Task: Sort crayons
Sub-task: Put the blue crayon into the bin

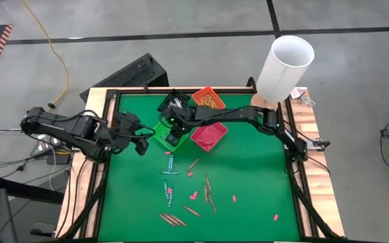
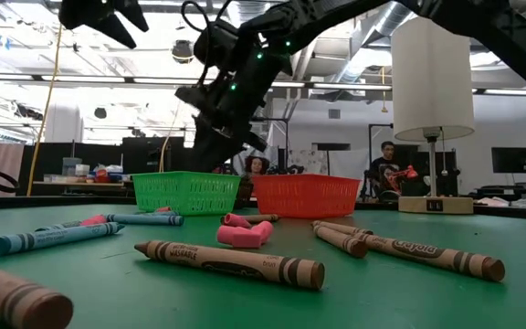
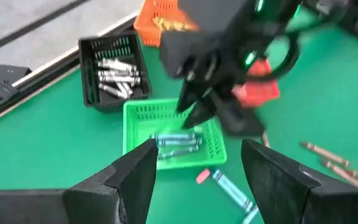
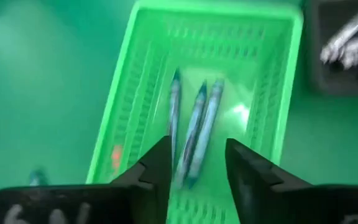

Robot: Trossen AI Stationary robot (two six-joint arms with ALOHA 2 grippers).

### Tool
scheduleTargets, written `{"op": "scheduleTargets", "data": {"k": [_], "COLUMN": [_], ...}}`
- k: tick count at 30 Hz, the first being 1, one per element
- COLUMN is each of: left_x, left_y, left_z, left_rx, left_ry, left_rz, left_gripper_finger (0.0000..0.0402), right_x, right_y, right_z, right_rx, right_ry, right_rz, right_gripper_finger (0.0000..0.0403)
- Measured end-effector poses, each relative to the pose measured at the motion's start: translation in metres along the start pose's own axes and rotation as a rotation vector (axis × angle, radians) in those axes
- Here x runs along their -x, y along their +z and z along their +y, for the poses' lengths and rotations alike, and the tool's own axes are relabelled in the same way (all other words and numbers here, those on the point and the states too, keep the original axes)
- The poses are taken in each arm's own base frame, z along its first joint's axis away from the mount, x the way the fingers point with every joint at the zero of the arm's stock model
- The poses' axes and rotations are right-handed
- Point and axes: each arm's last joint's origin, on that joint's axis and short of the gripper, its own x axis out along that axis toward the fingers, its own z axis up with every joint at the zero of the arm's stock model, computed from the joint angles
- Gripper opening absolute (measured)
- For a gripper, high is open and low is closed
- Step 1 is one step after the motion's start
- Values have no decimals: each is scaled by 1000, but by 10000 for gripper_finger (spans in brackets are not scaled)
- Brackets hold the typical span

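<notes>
My right gripper [image 4: 197, 155] hangs open just above the green basket [image 4: 135, 81], at the table's far middle. Three blue crayons [image 4: 194, 124] lie on the basket's floor, one of them straight below the gap between the fingers. In the high view this gripper [image 1: 173, 135] is over the same basket [image 1: 162, 140]. Loose crayons lie on the green mat: blue ones and brown ones. My left gripper [image 3: 197, 180] is open above the mat's left side [image 1: 140, 140], pointing toward the green basket [image 3: 173, 140].
A black basket [image 3: 114, 71] with grey crayons, an orange basket [image 1: 206, 99] and a red basket [image 1: 208, 137] stand around the green one. A white-shaded lamp [image 1: 286, 67] is at the far right corner. Pink bits [image 1: 193, 196] lie among the crayons. People sit beyond the table.
</notes>
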Motion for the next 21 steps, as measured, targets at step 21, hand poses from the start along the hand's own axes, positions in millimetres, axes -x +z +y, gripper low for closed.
{"op": "scheduleTargets", "data": {"k": [21], "left_x": [-67], "left_y": [-45], "left_z": [-77], "left_rx": [-590], "left_ry": [-134], "left_rz": [221], "left_gripper_finger": [222], "right_x": [339], "right_y": [-21], "right_z": [8], "right_rx": [57], "right_ry": [50], "right_rz": [-404], "right_gripper_finger": [161]}}
